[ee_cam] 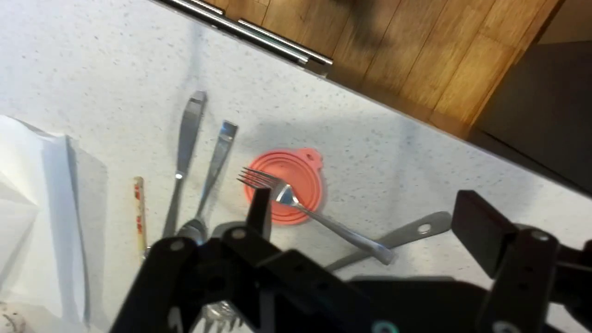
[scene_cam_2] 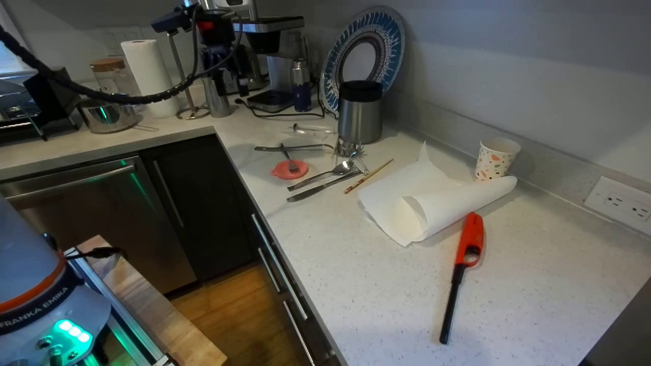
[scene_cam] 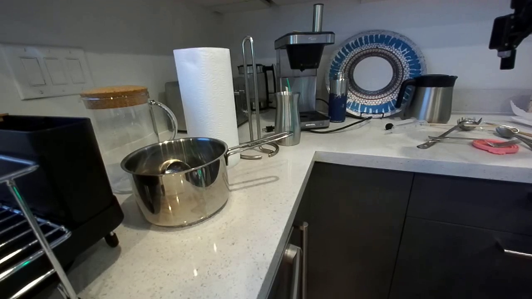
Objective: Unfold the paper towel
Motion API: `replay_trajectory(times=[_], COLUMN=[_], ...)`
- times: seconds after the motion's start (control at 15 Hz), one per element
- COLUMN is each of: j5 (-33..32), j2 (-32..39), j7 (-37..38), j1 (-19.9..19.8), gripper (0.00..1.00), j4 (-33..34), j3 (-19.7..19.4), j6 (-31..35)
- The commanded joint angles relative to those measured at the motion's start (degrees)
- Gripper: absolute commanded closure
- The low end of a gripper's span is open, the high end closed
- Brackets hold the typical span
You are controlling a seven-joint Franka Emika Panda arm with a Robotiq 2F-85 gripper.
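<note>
A loose white paper towel [scene_cam_2: 402, 195] lies on the counter, its near side folded over or curled into a cone shape. It also shows at the left edge of the wrist view [ee_cam: 32, 212], and a white scrap of it, apparently, at the right edge in an exterior view [scene_cam: 521, 112]. My gripper [scene_cam_2: 232, 87] is raised in the air, well away from the towel. In the wrist view, the gripper [ee_cam: 367, 203] is open, with nothing between its fingers, above a fork and a pink lid. Only part of the gripper [scene_cam: 507, 62] shows in an exterior view.
A fork [ee_cam: 333, 226] rests on a pink lid [ee_cam: 300, 173]; a knife [ee_cam: 187, 134] and spoon [ee_cam: 219, 157] lie nearby. A red lighter [scene_cam_2: 468, 244] and paper cup [scene_cam_2: 496, 160] flank the towel. A steel carafe [scene_cam_2: 360, 119] stands behind. The counter edge [ee_cam: 370, 99] drops to the floor.
</note>
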Motion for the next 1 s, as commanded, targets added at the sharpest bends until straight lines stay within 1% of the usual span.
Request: replay_trajectory(times=[0.0,0.47,0.6,0.8,0.93], j5=[-5.4,-18.6,-21.2,-23.0,-24.3], j2=[1.4,8.2,10.8,14.1,15.7], j7=[4.7,16.2,18.6,19.3,20.0], j1=[-3.1,-7.5,-8.3,-9.1,-9.5], gripper=[0.00,0.00,0.00,0.00,0.00], j4=[1.0,3.2,4.4,6.1,6.6], j3=[-1.5,-3.1,-4.2,-6.8,-8.3], j6=[0.6,2.1,2.3,4.3,7.4])
